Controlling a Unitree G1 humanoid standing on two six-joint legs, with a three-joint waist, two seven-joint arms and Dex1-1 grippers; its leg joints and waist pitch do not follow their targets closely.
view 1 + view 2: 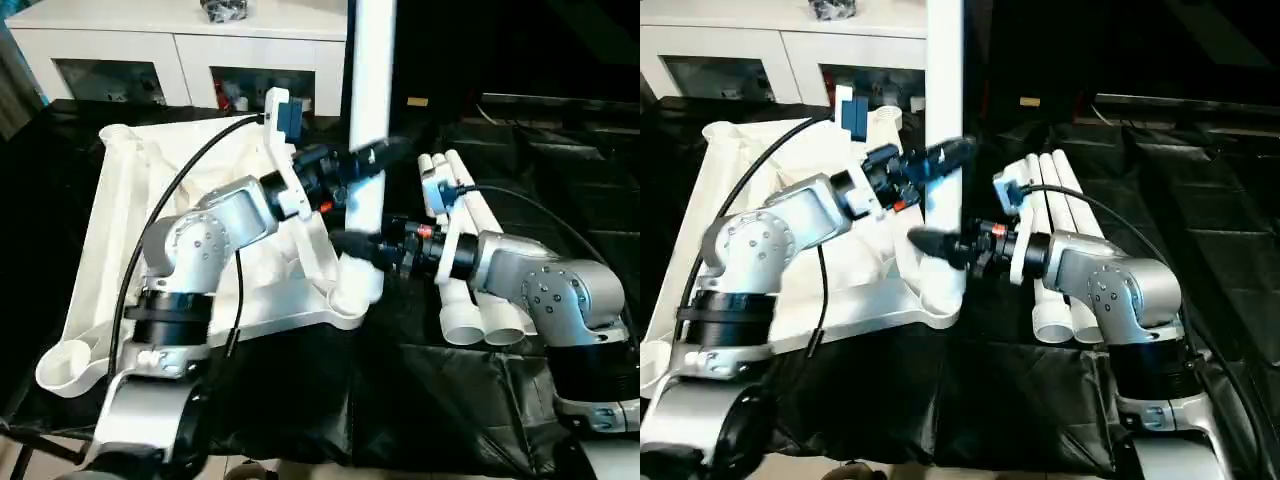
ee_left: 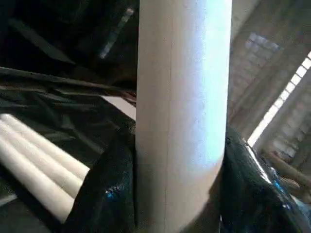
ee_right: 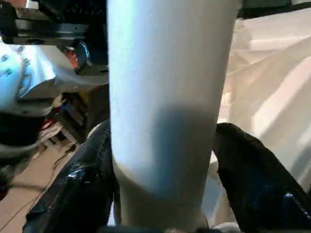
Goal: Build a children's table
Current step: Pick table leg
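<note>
Tabletop (image 1: 120, 240), white and underside-up, lies on black sheeting (image 1: 420, 400) on the left of the head views, with one white leg (image 1: 370, 140) standing upright in its near right corner socket (image 1: 355, 295). The left gripper (image 1: 375, 155) clasps that leg partway up; the right gripper (image 1: 352, 243) brackets it lower, just above the socket. Three spare legs (image 1: 475, 270) lie side by side to the right, and a white cabinet (image 1: 180, 50) stands behind.

Left wrist view: both fingers (image 2: 104, 194) press against the leg.

Right wrist view: the fingers (image 3: 252, 179) flank the leg with a gap on one side, not yet closed.
</note>
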